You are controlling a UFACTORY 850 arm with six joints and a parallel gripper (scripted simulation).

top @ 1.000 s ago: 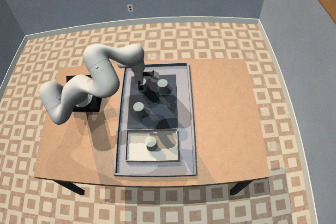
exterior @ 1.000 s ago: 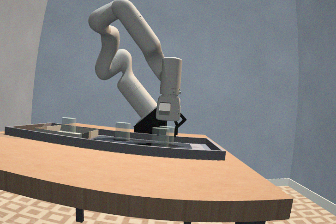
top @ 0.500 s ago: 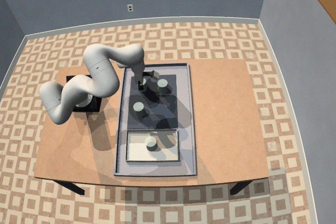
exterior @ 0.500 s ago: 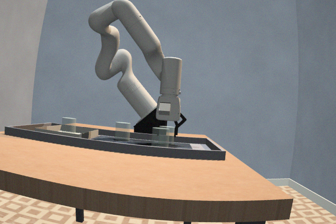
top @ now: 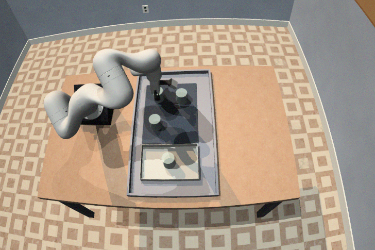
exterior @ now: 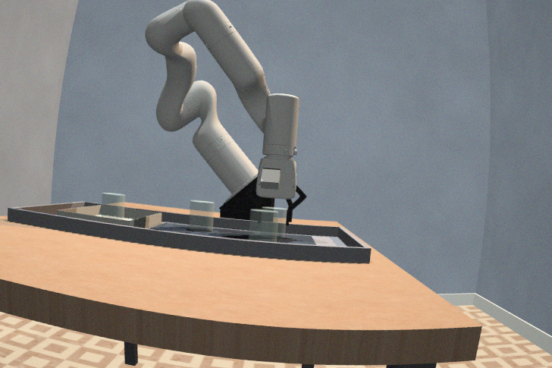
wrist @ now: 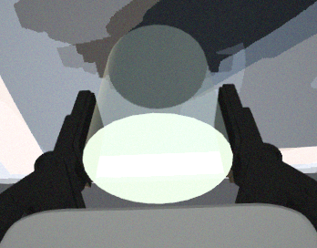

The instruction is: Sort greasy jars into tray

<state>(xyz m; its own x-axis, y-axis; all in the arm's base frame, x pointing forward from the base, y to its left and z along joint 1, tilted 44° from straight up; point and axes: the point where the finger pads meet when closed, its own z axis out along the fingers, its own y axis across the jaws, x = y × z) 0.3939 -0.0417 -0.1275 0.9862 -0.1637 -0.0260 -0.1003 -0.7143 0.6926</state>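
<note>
Steel counter (top: 217, 150) (exterior: 200, 242), seen from above: the gripper (top: 160, 89) (exterior: 278, 221) (wrist: 158, 107) is at the corner of the mat (top: 181, 116) (exterior: 171, 227) nearest the counter's base-side edge and the short edge away from the tray (top: 169, 179) (exterior: 153, 219). Count: one tray, one mat, four jars: a held jar (top: 159, 90) (exterior: 280, 214) (wrist: 158, 157), its neighbour jar (top: 181, 94) (exterior: 258, 226), a lone jar (top: 155, 120) (exterior: 202, 216), plus a trayed jar (top: 168, 159) (exterior: 113, 204).

From the side, all four look upright, and the tray's toward the opposite short edge.

Wrist cam: fingers clasp the held jar from both sides, its long axis running roughly along them. So imo no sideways shuffle needed, just a straight lift to feel for slip.
</note>
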